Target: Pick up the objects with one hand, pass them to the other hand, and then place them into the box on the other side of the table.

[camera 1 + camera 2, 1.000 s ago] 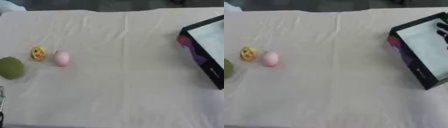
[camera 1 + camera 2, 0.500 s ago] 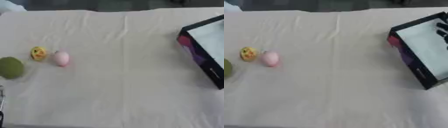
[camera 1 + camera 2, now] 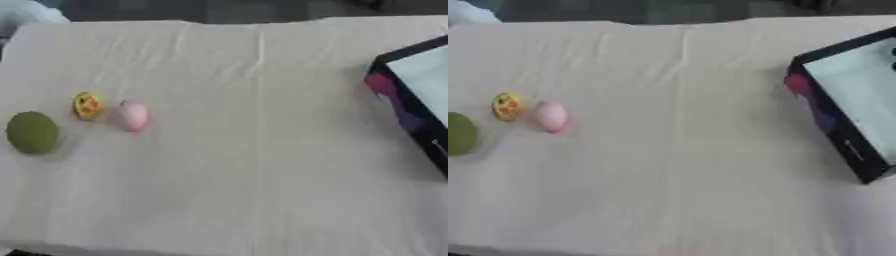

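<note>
Three small objects lie on the left of the white cloth: a green round one (image 3: 32,132) nearest the left edge, a yellow one with red marks (image 3: 87,105), and a pink egg-shaped one (image 3: 133,116) just right of it. The box (image 3: 842,137), black-walled with a white inside, stands askew at the right edge, partly cut off. The black fingertips of my right hand show at the right edge of the right eye view.
A white cloth (image 3: 262,165) with a lengthwise crease covers the table. A pale bluish thing (image 3: 26,10) sits past the far left corner. The table's front edge shows at the bottom left.
The whole picture has shifted slightly right, so the camera moved. A dark sliver at the lower left edge of the left eye view is gone. The objects and box keep their places.
</note>
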